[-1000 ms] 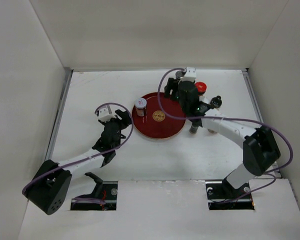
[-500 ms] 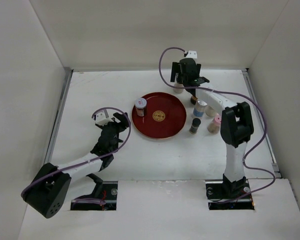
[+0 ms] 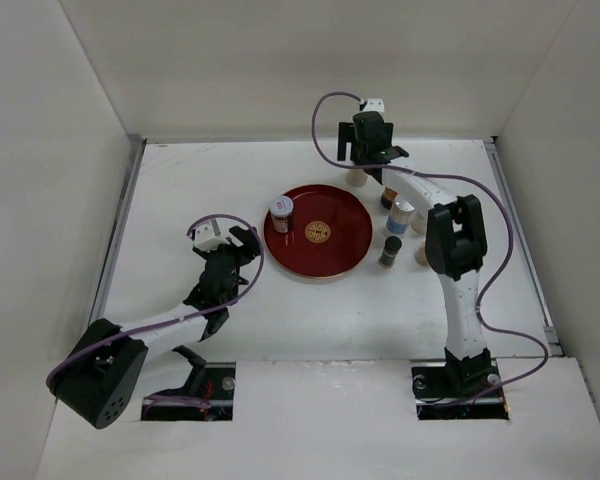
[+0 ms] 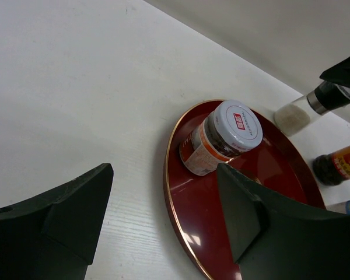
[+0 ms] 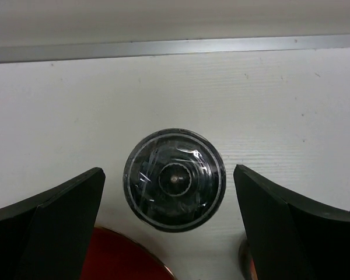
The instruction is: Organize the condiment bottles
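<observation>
Condiment bottles (image 3: 401,216) crowd the counter (image 3: 200,180) beside the red plate (image 3: 342,252), one jar (image 3: 281,213) on it, overhead; left wrist: left tool (image 4: 163,204) apart near that jar; right wrist: right tool (image 5: 169,195), newly swung over, apart astride a dark-topped bottle (image 5: 174,179), likely the next grasp.

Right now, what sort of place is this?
Probably a lab test booth: plain white walls box in a white table, with two robot arms bolted on and spice jars by a red plate.
</observation>
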Robot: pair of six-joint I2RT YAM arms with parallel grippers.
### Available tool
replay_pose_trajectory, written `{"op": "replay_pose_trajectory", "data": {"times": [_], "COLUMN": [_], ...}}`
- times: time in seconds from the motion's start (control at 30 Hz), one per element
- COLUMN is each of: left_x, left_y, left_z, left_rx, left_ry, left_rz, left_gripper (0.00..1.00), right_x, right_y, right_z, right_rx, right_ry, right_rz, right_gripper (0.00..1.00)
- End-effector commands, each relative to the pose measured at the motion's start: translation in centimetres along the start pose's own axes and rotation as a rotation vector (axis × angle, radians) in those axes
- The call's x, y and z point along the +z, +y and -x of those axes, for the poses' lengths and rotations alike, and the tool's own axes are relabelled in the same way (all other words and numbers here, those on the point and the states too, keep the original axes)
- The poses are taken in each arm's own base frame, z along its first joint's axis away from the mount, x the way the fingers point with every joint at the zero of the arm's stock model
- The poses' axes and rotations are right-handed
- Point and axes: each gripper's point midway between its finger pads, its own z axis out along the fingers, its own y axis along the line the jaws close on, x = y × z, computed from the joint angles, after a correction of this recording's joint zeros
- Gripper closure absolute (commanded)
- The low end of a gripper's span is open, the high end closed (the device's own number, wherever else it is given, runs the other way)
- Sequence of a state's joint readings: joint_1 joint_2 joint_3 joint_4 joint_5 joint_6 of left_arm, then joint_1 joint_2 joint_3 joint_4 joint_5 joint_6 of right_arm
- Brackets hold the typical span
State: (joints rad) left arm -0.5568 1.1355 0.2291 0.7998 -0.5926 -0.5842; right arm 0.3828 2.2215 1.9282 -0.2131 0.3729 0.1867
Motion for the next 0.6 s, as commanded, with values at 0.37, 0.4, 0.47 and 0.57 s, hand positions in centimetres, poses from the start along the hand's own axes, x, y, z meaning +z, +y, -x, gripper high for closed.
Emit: {"op": "replay_pose_trajectory", "data": {"times": [0.37, 0.4, 0.47, 0.57], "left_x": [0.6, 0.5, 0.4, 0.6], "left_y": [-1.2, -1.1, -1.2, -1.1], "left_z": [2.0, 2.0, 2.2, 1.9], "left_rx": [-0.047, -0.050, -0.053, -0.048], "left_ry": [-0.058, -0.060, -0.064, -0.058], "left_rz": [-0.033, -0.032, -0.035, -0.031], "left_gripper": [0.30, 0.30, 0.30, 0.30], "right_x": [-3.2, -4.4, -6.9, -10.1], "right_y": [1.4, 1.7, 2.3, 3.5], "right_z": [8.6, 9.7, 11.6, 12.9], "right_rx": [0.087, 0.098, 0.116, 0.121], "right_ry": [-0.310, -0.343, -0.398, -0.443], "right_rz": [0.050, 0.067, 0.099, 0.149], "right_gripper": [0.46, 0.46, 0.46, 0.46]}}
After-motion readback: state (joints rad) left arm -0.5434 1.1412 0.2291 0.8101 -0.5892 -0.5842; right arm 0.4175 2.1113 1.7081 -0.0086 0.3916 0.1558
